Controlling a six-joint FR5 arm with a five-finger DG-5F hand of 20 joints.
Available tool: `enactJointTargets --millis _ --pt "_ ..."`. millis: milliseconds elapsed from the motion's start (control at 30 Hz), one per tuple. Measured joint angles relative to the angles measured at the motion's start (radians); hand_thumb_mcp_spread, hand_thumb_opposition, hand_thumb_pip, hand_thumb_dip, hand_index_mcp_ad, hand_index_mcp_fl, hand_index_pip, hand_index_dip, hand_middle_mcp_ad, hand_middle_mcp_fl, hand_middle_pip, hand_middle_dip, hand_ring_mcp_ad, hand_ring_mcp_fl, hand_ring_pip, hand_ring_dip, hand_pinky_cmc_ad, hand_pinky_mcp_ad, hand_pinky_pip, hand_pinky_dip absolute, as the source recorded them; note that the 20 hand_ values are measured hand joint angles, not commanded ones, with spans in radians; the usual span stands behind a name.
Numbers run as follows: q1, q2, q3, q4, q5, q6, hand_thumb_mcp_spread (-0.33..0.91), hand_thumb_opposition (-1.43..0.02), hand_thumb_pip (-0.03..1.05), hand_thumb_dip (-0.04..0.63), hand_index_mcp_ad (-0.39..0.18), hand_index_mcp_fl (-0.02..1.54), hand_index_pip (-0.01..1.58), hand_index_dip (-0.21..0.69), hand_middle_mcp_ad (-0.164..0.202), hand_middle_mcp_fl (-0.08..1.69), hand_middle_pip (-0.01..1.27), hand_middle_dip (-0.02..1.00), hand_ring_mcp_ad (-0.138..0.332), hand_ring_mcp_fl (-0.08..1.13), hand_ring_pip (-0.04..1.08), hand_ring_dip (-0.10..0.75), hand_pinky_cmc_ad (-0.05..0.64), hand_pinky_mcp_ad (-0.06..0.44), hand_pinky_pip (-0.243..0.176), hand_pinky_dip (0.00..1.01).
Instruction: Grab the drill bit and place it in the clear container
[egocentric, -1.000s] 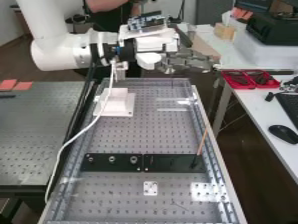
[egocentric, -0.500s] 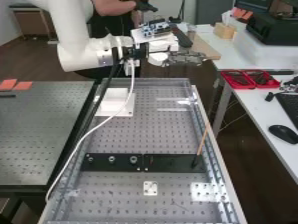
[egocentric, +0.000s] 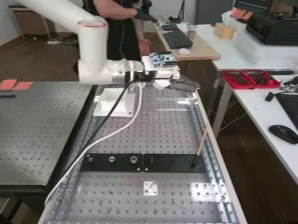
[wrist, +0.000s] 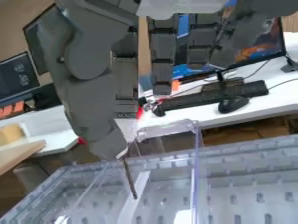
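Note:
In the high view the hand (egocentric: 183, 84) is at the bench's far right corner, close to the clear container (egocentric: 174, 109). The wrist view has the hand (wrist: 86, 95) with its thumb and a fingertip pinching the drill bit (wrist: 130, 181), a thin dark rod pointing downward. Behind and around the bit, the transparent walls of the clear container (wrist: 195, 175) are visible. Whether the bit's tip is inside those walls, I cannot tell.
A black plate (egocentric: 174, 163) with round sockets and an upright wooden stick (egocentric: 202, 142) lies across the perforated bench (egocentric: 120, 200). A white block (egocentric: 114, 102) stands under the arm. Red trays (egocentric: 249, 79) are on the right table.
The hand has come down and nearer to the bench's far right corner. The arm's upper links have swung right, and the white cable has shifted with them.

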Motion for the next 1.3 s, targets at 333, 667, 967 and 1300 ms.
enactJointTargets --millis 333,667,967,1300 --pt "-0.001 -0.011 0.008 -0.018 0.013 -0.005 0.68 -0.86 0.43 0.300 -0.106 0.58 1.20 0.284 0.089 0.33 0.13 0.24 0.173 0.08 0.11 0.037 0.309 0.152 -0.059 0.19" --pt "-0.017 -0.007 0.031 -0.082 -0.006 -0.003 0.41 -0.78 0.56 0.237 -0.087 0.05 0.64 0.248 0.093 0.06 0.11 0.24 0.178 0.02 0.09 0.037 0.309 0.155 -0.075 0.27" --pt "-0.055 0.050 0.006 -0.071 0.011 -0.019 0.36 -0.77 0.60 0.236 -0.075 0.02 0.57 0.248 0.089 0.06 0.11 0.24 0.178 0.02 0.09 0.037 0.305 0.155 -0.105 0.31" --pt "-0.156 0.174 -0.068 -0.055 0.058 -0.043 0.35 -0.76 0.60 0.236 -0.063 0.02 0.54 0.248 0.089 0.06 0.11 0.24 0.176 0.01 0.09 0.037 0.309 0.161 -0.108 0.34"
